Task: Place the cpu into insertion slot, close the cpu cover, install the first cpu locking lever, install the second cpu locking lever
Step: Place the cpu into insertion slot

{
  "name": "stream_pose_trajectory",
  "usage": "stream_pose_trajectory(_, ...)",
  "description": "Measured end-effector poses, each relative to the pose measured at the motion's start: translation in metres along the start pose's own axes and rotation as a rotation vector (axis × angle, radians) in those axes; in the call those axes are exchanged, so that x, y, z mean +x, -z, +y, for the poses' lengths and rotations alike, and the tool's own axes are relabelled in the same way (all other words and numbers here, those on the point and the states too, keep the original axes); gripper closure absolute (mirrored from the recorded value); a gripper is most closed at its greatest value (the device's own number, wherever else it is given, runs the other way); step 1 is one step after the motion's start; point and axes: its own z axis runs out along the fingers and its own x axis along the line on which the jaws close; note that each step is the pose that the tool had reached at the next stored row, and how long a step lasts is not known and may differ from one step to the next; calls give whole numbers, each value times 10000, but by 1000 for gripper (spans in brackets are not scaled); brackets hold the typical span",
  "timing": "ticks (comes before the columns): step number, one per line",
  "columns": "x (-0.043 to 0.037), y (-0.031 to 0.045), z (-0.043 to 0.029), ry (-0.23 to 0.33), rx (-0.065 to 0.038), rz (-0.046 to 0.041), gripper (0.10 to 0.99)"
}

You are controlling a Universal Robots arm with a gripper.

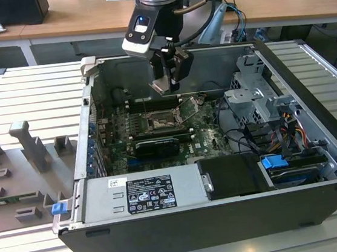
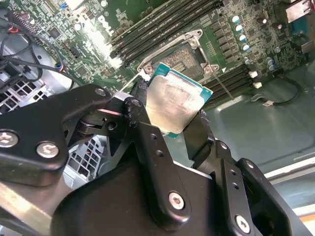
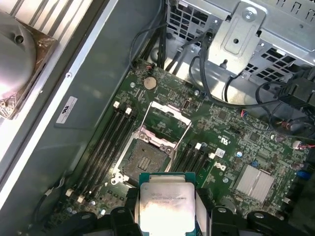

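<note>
My gripper (image 1: 169,77) hangs inside the open computer case, above the motherboard (image 1: 209,135), shut on the cpu (image 1: 162,85). In both wrist views the cpu (image 2: 177,105) (image 3: 167,201) shows its pale silver face, pinched by its edges between the black fingers (image 2: 142,125). The insertion slot (image 3: 145,162) (image 2: 186,54) lies bare below it, black-framed with a dark centre, and the cpu is held clear above it. The cpu cover (image 3: 170,117) (image 1: 190,106) stands swung open beside the slot.
Memory slots (image 3: 106,142) flank the socket. A long black card (image 1: 155,147) lies toward the case front, with the power supply (image 1: 142,193) beyond it. A drive cage (image 1: 257,100) and cables (image 1: 243,139) crowd the exterior view's right. A grey fixture tray (image 1: 21,173) sits outside.
</note>
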Motion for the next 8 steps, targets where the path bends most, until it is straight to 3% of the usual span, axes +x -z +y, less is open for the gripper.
stream_pose_trajectory(4, -1, -19, -2, -332, -4, -32, 545)
stream_pose_trajectory(8, -1, -53, -4, -1356, -27, -118, 545)
